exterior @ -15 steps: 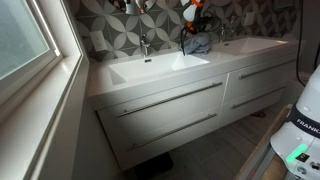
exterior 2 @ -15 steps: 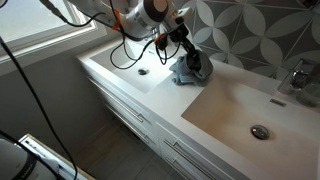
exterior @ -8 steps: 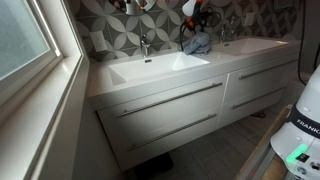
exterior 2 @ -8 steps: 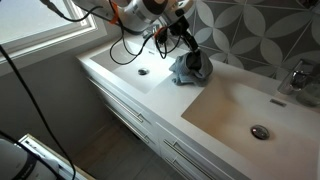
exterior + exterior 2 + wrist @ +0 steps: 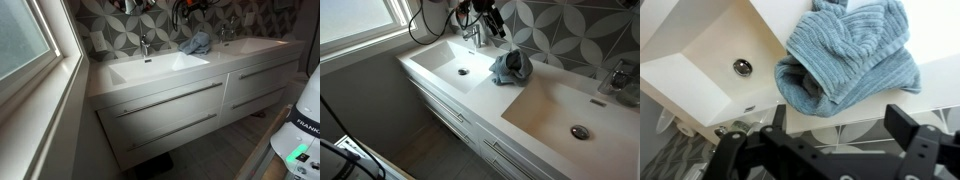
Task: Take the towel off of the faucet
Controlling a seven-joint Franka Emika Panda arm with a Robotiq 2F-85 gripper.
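The towel (image 5: 508, 67) is blue-grey and ribbed, and lies crumpled on the white counter between the two sinks, also seen in an exterior view as the towel (image 5: 197, 42). In the wrist view the towel (image 5: 845, 55) fills the upper right. My gripper (image 5: 496, 27) hangs open above and behind it, clear of the cloth, with nothing between its fingers (image 5: 902, 125). The faucet (image 5: 473, 35) of the nearer sink stands bare by the patterned wall, apart from the towel.
Two sinks sit in the white vanity (image 5: 100, 85), one with its drain (image 5: 742, 67) in the wrist view. A second faucet (image 5: 617, 75) stands at the far right. Drawers with long handles (image 5: 170, 100) run below. A window sill lies beside the vanity.
The gripper went from shut on the towel to open, let it go on the counter and rose up toward the wall. The towel stays where it was set.
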